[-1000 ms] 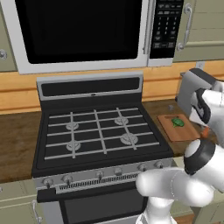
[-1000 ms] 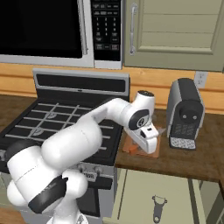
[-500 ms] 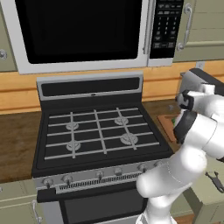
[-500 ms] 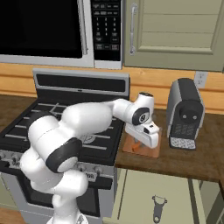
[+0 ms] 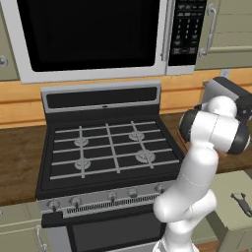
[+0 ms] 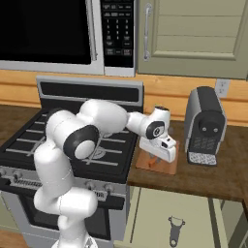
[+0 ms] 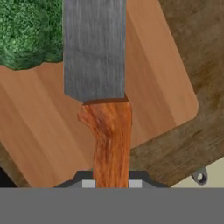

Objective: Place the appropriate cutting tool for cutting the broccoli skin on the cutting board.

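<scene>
Looking along the hand, you see the gripper (image 7: 112, 183) pinched on the orange-brown handle of a knife (image 7: 98, 65), its grey blade lying over the cutting board (image 7: 153, 83). The broccoli (image 7: 26, 30) sits on the cutting board beside the blade. The cutting board lies just beside the coffee machine (image 6: 206, 126), on the stove's side.

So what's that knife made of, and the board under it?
The knife's blade looks like brushed grey metal, with fine streaks and a dull sheen. Its handle seems to be polished reddish wood, showing wavy grain. The cutting board looks like pale orange-brown wood with straight grain and a smooth, matte face, though everything here is rendered.
</scene>
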